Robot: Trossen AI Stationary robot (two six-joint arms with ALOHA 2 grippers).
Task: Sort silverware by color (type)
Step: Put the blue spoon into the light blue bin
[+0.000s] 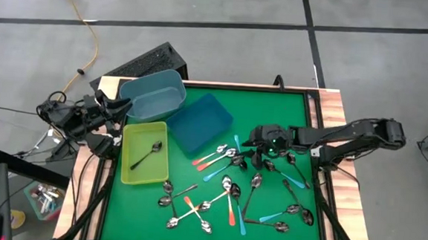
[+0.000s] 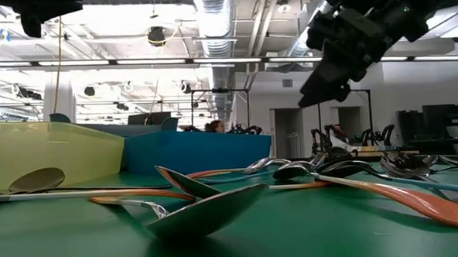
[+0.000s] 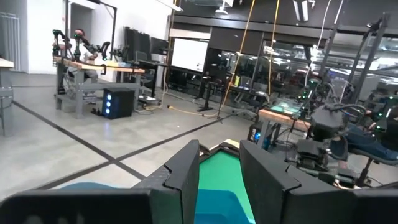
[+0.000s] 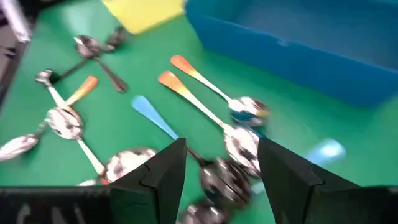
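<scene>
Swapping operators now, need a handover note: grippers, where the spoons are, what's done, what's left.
Right gripper: jaws open, empty, hovering over the spoon pile near the blue bin.
Left gripper: parked at the table's left edge by the light teal bin, jaws open, empty.
Done: one dark-handled spoon in the yellow bin.
Left: all other spoons, orange, teal and metal handles, still loose on the green mat. Both blue bins look empty.

Right arm stretched inward, right claw [image 1: 261, 144] open and empty, left claw [image 3: 221, 180] open, left arm folded back.
</scene>
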